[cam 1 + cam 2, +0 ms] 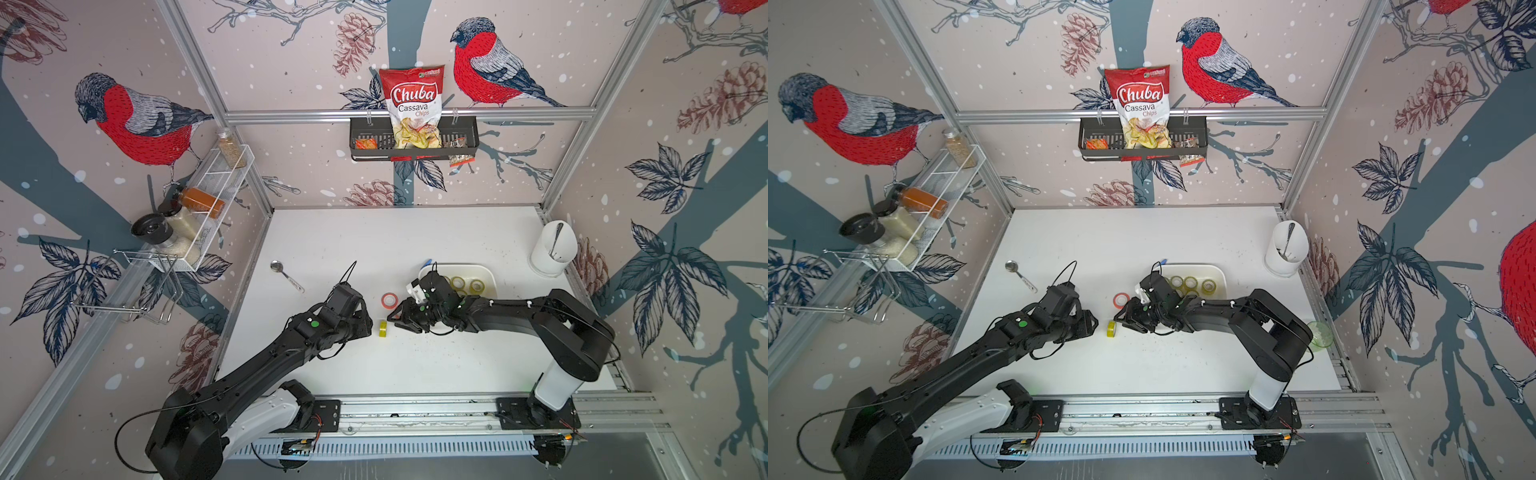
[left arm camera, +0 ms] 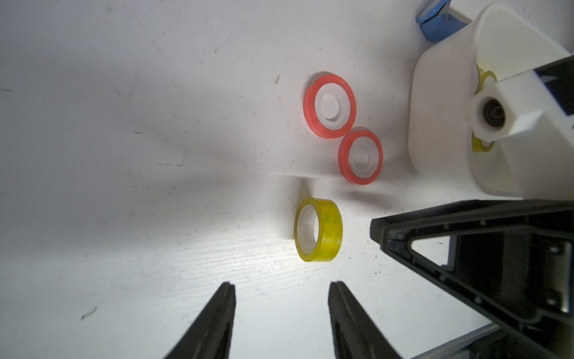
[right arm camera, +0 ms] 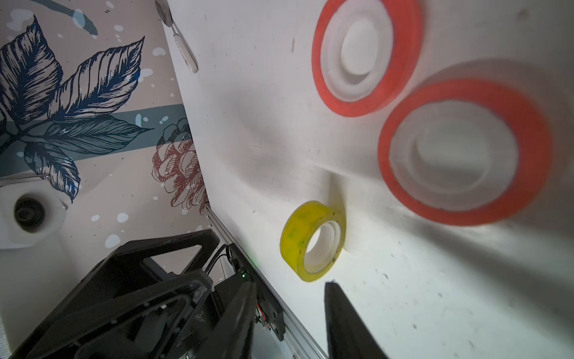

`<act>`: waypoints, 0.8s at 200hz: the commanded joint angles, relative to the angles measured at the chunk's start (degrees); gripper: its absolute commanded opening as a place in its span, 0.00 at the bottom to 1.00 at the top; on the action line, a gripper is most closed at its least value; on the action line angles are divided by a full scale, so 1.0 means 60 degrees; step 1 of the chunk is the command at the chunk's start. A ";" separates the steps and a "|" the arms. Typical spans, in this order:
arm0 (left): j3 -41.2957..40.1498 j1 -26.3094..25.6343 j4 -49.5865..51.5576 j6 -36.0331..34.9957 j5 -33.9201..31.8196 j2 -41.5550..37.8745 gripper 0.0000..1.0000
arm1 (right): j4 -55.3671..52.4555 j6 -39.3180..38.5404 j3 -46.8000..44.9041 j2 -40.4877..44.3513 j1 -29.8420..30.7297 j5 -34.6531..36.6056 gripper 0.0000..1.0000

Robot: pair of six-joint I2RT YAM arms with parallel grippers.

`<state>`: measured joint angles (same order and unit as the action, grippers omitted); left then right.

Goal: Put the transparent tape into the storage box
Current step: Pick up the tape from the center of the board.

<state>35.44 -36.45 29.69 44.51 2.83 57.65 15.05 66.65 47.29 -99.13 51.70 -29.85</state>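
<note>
Transparent tape (image 2: 320,230), a yellow-tinted roll, is standing on edge on the desk (image 2: 124,155), just ahead of the left tool (image 2: 283,284) and the right tool (image 3: 289,287), both gaping and gripping nothing. Pickup is looking like the step in hand: one tool needs to straddle the roll, pinch it, then carry it to the storage box (image 1: 478,267) nearby.

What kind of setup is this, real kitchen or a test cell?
Most likely a staged test cell dressed as a kitchen: aluminium frame with bird-print wallpaper, a spice rack and a chips basket hung on it, left arm and right arm on a rail.
</note>
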 commanded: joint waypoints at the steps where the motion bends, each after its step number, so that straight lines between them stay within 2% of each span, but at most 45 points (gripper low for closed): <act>1: -0.0033 0.0039 -0.0123 -0.0091 -0.0017 -0.0058 0.53 | 0.0637 0.0502 0.0116 -0.0265 0.0081 -0.0248 0.41; 86: -0.0094 0.0064 -0.0016 -0.0176 -0.0164 -0.0129 0.53 | 0.1530 0.1016 0.0318 -0.1061 0.0230 -0.0474 0.40; 160: -0.0240 0.0116 0.0017 -0.0212 -0.0257 -0.0302 0.53 | 0.1595 0.1068 0.0681 -0.1598 0.0344 -0.0621 0.29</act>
<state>34.22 -36.07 29.87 43.86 1.89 56.34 22.63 72.38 50.87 -108.22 53.65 -32.73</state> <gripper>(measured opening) 0.534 0.306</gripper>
